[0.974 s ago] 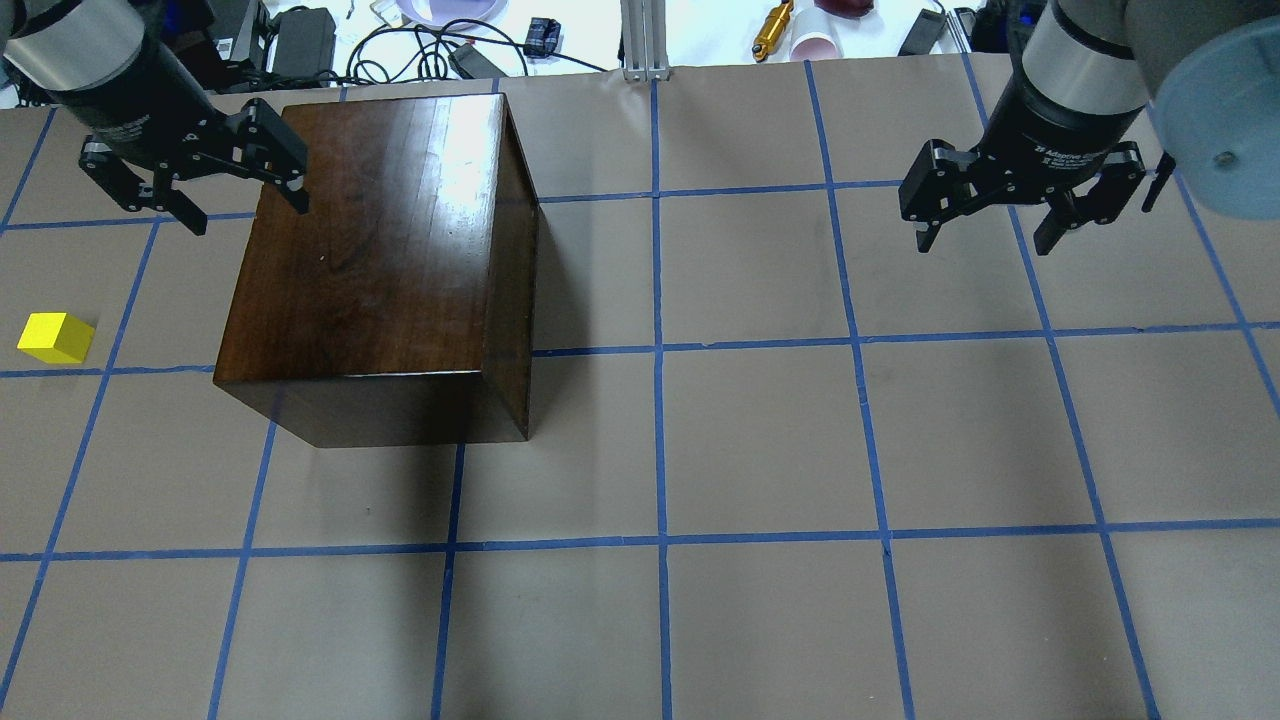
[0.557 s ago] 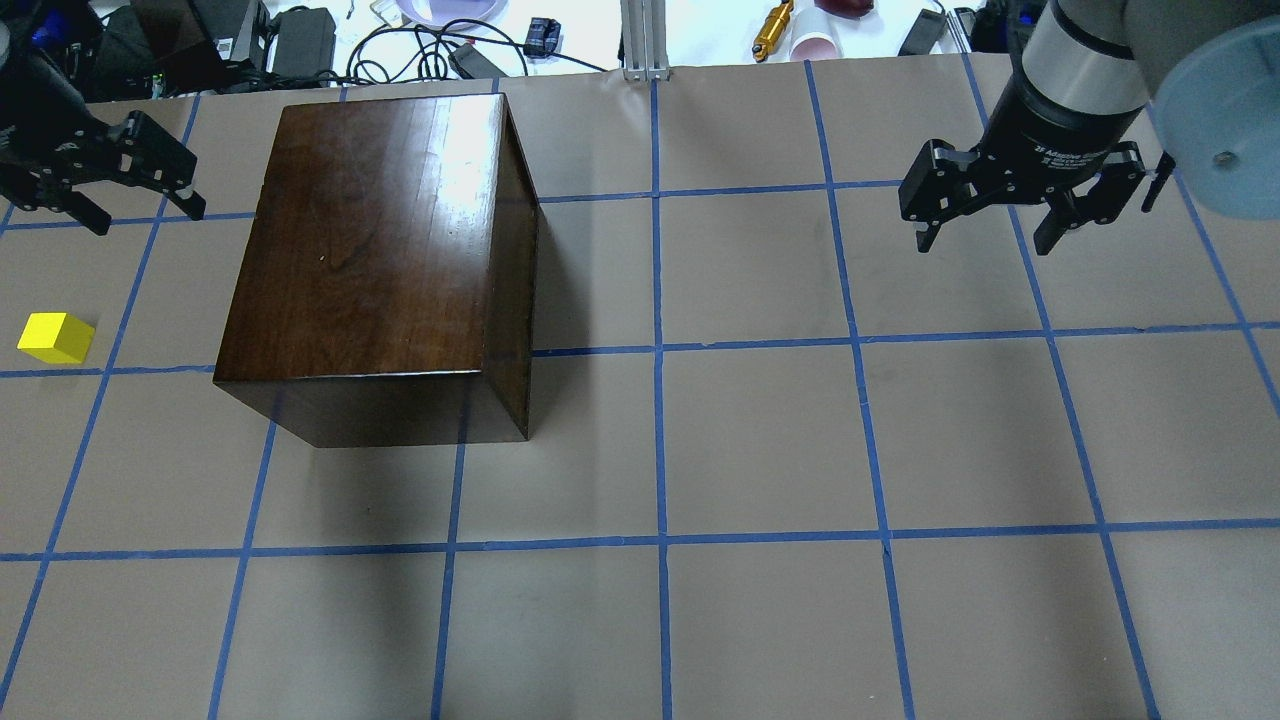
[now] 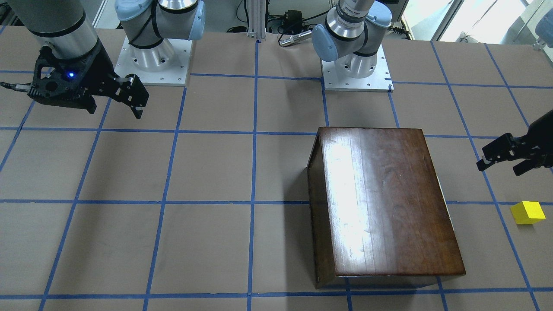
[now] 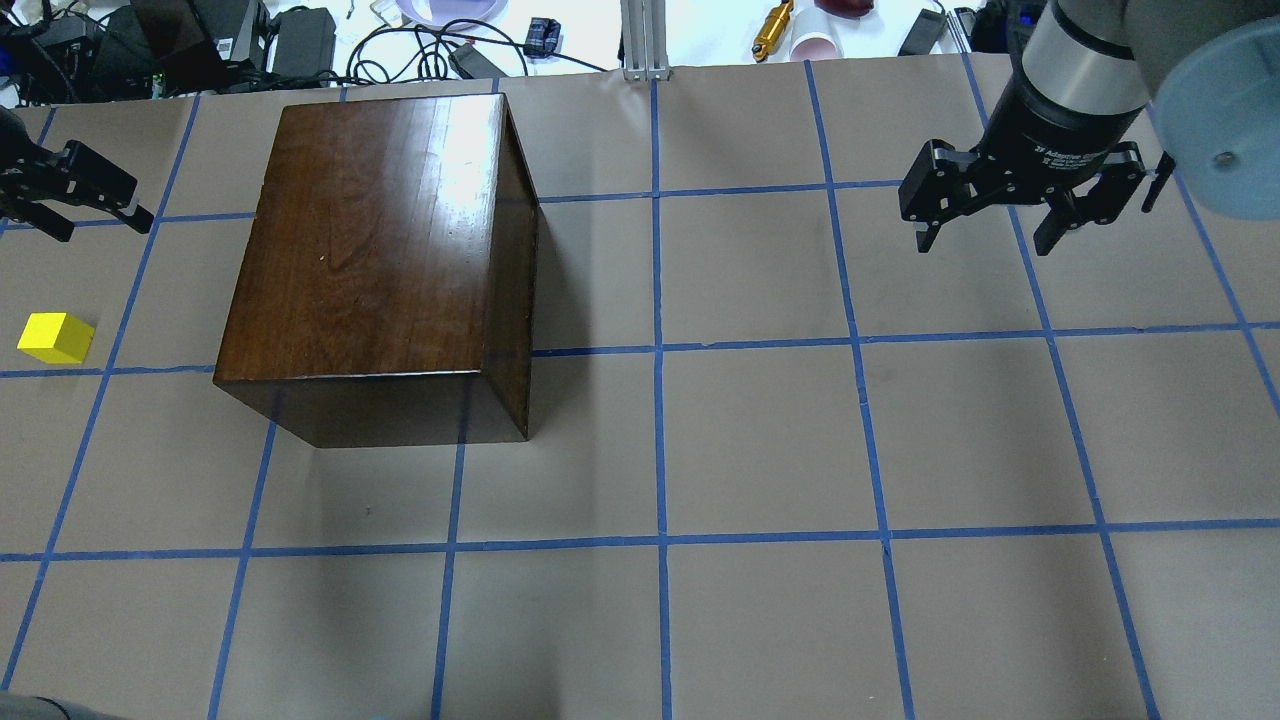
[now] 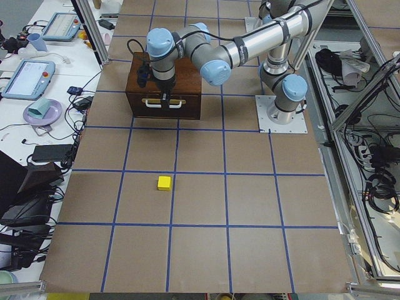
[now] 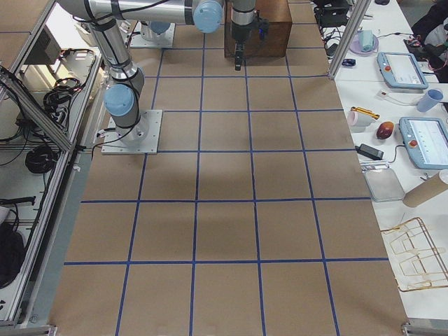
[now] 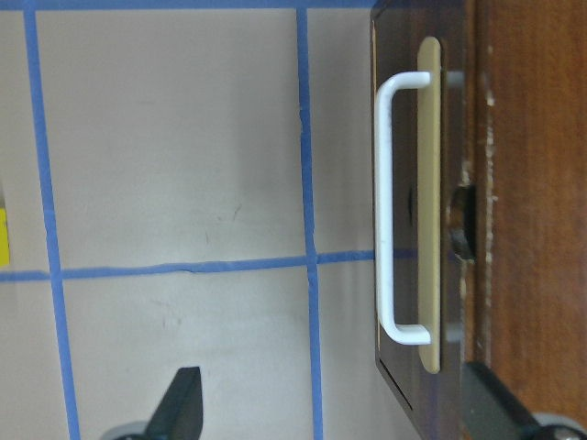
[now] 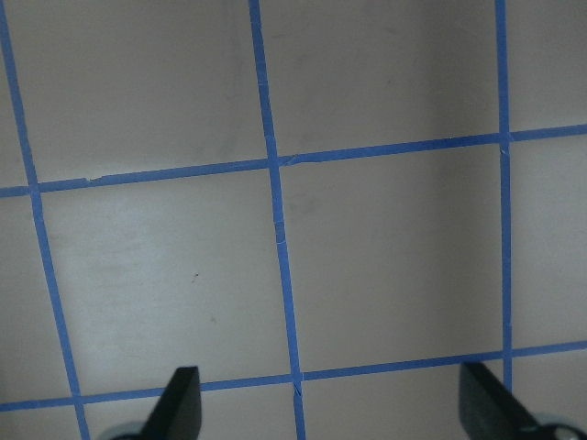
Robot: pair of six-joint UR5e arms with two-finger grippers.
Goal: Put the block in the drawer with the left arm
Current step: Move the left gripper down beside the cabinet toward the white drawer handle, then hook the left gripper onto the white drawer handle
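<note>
The small yellow block (image 4: 55,337) lies on the table left of the dark wooden box (image 4: 380,250); it also shows in the front view (image 3: 527,212) and the left-side view (image 5: 164,182). The drawer is shut. In the left wrist view a pale handle (image 7: 390,211) and a small knob (image 7: 456,229) show on the box's left face. My left gripper (image 4: 95,220) is open and empty. It hovers between the box's left face and the table edge, on my side of the block and apart from it. My right gripper (image 4: 985,242) is open and empty, far right.
The box also shows in the front view (image 3: 384,198). The two arm bases (image 3: 151,56) stand at the robot's side of the table. Cables, cups and power bricks (image 4: 420,40) lie beyond the far edge. The block sits well in from the table's left edge.
My left gripper has moved left, from over the box's far-left corner out past its left face toward the table edge. The block, the box and the right arm have not moved.
</note>
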